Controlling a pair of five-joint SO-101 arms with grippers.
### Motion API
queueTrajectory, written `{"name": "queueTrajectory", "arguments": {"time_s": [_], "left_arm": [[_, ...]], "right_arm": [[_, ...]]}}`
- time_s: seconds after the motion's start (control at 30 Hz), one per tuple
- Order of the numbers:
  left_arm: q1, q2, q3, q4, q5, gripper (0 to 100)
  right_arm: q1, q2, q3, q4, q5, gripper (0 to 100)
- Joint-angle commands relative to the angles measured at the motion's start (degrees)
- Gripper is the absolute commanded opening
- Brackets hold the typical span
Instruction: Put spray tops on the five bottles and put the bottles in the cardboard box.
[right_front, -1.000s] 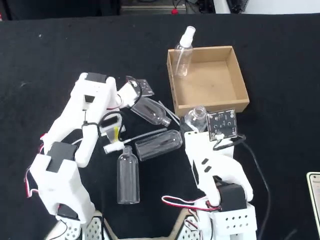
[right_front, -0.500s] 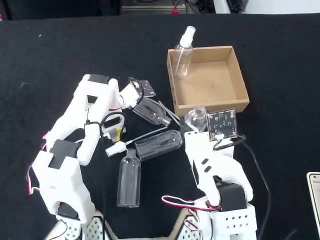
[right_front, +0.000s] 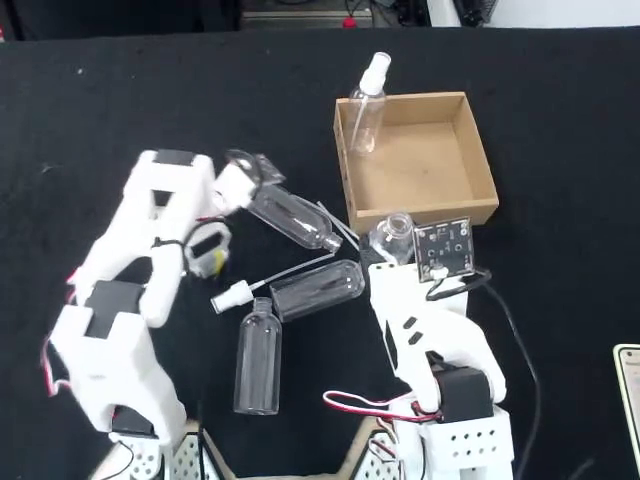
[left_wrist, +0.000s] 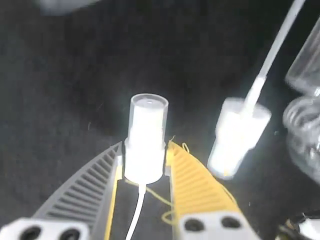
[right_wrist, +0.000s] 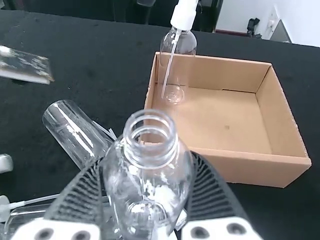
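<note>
My left gripper (left_wrist: 145, 148) is shut on a white spray top (left_wrist: 145, 135), its thin tube hanging down between the fingers; in the high view it (right_front: 204, 252) hovers left of the lying bottles. A second spray top (left_wrist: 238, 136) (right_front: 233, 297) lies on the table close by. My right gripper (right_wrist: 147, 167) is shut on an open clear bottle (right_wrist: 148, 170) (right_front: 392, 234), held upright just before the cardboard box (right_front: 470, 150). One bottle with a spray top (right_front: 366, 100) stands in the box's far left corner.
Three clear bottles lie on the black table: one (right_front: 294, 217) near the left arm's wrist, one (right_front: 318, 287) in the middle, one (right_front: 257, 352) nearer the arm bases. The box floor (right_wrist: 225, 120) is bare apart from the corner bottle.
The left arm has moved slightly to the left and closed its gripper on the spray top. The right arm and its bottle have stayed put.
</note>
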Motion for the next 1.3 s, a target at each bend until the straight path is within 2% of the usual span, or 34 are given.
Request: {"name": "queueTrajectory", "arguments": {"time_s": [0.0,0.07,0.17,0.3,0.43,0.57,0.73,0.83,0.97,1.1,1.27], "left_arm": [[-4.70,-10.46,-0.75,4.04,0.79,5],[-6.99,-15.21,0.04,5.54,1.67,5],[-9.89,-21.80,0.75,5.80,7.12,5],[-8.92,-30.86,0.31,5.63,17.05,5],[-1.36,-41.93,0.22,5.45,24.18,5],[5.41,-51.16,0.66,0.62,28.75,5],[10.59,-56.18,-1.19,-6.68,37.54,5],[15.78,-59.16,-4.53,-10.73,41.14,5],[26.24,-63.56,-8.57,-17.41,43.78,5],[35.56,-66.29,-8.04,-22.59,47.12,5],[41.10,-67.34,-2.59,-24.44,47.91,5]], "right_arm": [[-0.53,-1.01,0.22,-0.35,-0.18,1.8],[-0.53,-1.01,0.22,-0.35,-0.18,1.8],[-0.53,-1.10,0.13,-0.35,-0.18,1.8],[-0.53,-1.19,-0.13,-0.26,-0.18,1.8],[-0.62,-6.11,-0.13,2.99,-0.70,1.1],[-1.05,-17.01,0.48,8.35,-0.70,1.0],[-1.49,-14.20,1.63,4.92,-0.79,1.1],[-4.92,-14.81,2.51,4.75,-0.53,1.1],[-8.97,-16.31,2.95,4.92,-0.70,1.1],[-12.66,-16.48,3.74,4.48,-0.70,1.1],[-21.10,-17.01,4.00,4.48,-0.26,1.1]]}}
